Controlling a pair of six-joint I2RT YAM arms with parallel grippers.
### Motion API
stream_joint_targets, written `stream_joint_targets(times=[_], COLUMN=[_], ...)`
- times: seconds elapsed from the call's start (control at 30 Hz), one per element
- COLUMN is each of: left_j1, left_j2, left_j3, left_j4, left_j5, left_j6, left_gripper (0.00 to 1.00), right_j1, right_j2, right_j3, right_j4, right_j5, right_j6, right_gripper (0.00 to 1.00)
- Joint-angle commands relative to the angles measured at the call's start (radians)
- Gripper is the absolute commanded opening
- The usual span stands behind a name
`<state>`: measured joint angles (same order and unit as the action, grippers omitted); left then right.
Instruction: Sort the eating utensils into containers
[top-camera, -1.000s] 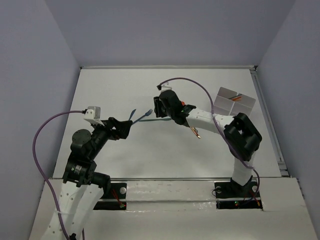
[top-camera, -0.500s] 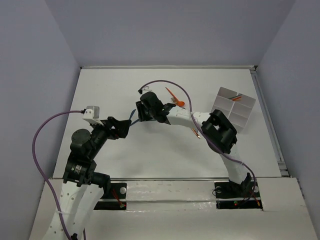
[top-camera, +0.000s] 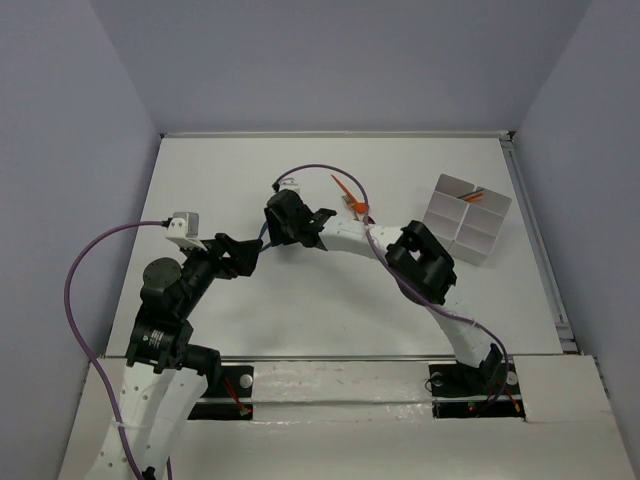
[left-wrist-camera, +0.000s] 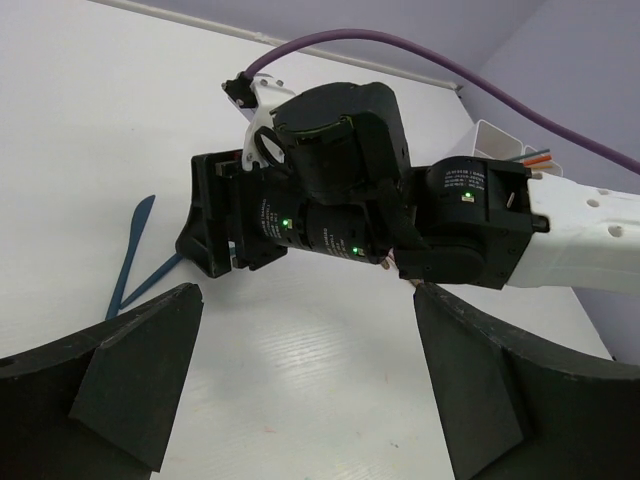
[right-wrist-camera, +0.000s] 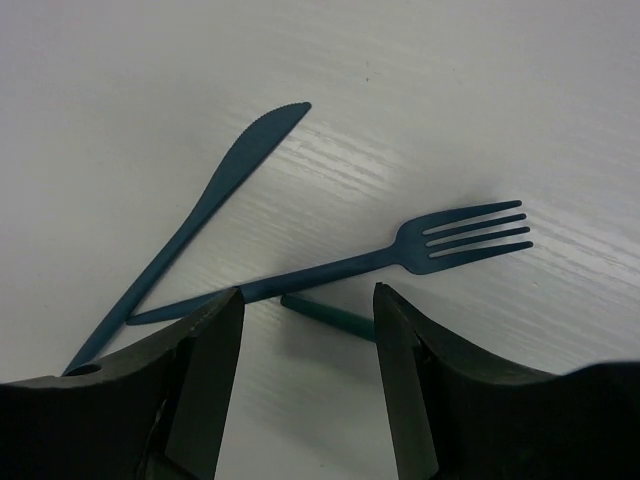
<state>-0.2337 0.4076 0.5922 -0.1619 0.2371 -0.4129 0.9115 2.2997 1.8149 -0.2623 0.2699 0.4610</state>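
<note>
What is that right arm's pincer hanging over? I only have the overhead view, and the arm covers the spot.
Observer: Its wrist camera shows a teal knife and a teal fork lying flat.
Operator: Is it gripping either?
Observer: No, the right pincer is open and holds nothing.
Operator: Anything else there?
Observer: The end of a third teal handle shows between its fingers; the rest is hidden.

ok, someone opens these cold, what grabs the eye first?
The right arm reaching across the table to the left side, its right gripper open and low over a teal fork and teal knife lying in a V. Next, the left gripper, open, facing it close by. The white divided tray sits far right, an orange utensil in a far compartment.
</note>
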Motion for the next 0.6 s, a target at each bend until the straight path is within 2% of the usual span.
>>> stream_joint_targets(times=[0.0, 0.37, 0.5, 0.57], left_j1=[0.007, 0.007, 0.007, -0.003], left_j2=[-0.004, -0.013, -0.015, -0.015], left_j3=[0.029, 0.029, 0.029, 0.029], left_j4=[0.047, 0.047, 0.047, 0.048], left_j5=[0.025, 0.027, 0.024, 0.024], left_j6=[0.003, 0.003, 0.002, 0.003], left_gripper=[0.99, 0.99, 0.99, 0.99], right_j1=[0.004, -0.006, -0.006, -0.006], right_j2=[0.035, 0.121, 0.156, 0.176], right_j3=[0.061, 0.15, 0.196, 0.208], right_j4=[-0.008, -0.049, -0.074, -0.089], right_j5=[0.046, 0.101, 0.153, 0.19], right_j6=[0.048, 0.114, 0.102, 0.082], right_gripper=[0.61, 0.58, 0.51, 0.44])
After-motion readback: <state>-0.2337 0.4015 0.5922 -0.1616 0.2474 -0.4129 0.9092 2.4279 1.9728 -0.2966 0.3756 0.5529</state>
